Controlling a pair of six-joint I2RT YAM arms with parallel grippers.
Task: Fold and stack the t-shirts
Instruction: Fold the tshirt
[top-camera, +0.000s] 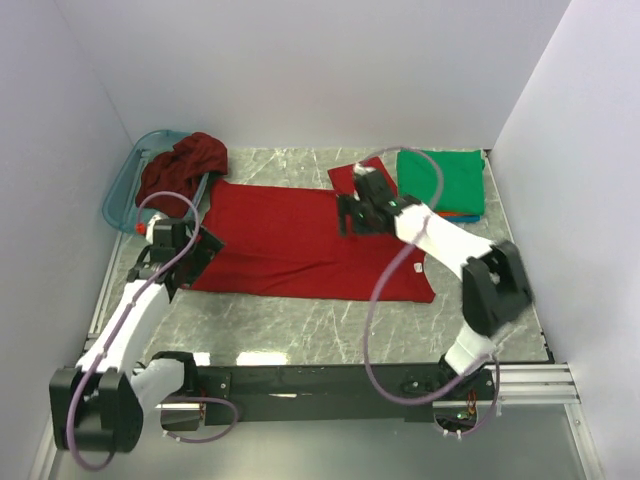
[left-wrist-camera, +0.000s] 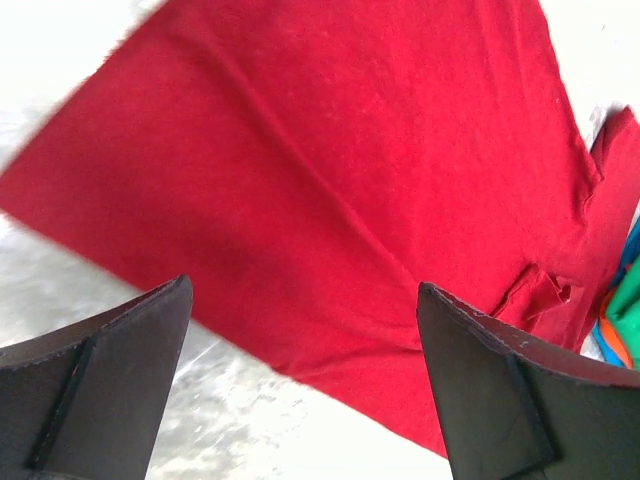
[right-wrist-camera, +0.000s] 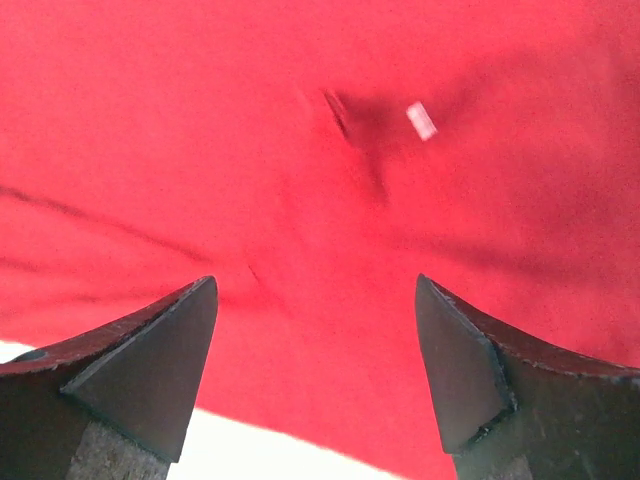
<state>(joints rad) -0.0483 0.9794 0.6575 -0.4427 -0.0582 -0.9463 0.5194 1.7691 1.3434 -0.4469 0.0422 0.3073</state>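
From above, the bright red t-shirt lies flat across the tabletop, with a maroon shirt heaped on the teal basket far left and a folded green shirt far right.

Left wrist: the left end effector is spread and empty over the red shirt's edge.

Right wrist: the right end effector is likewise spread and empty, above red cloth.

Five t-shirts, one basket and two grippers on one counter.
One red t-shirt lies spread out, and one maroon t-shirt is bunched at the single teal basket. Three sit in a stack: green t-shirt, orange-red t-shirt, blue t-shirt. The left gripper and right gripper have two fingers each.
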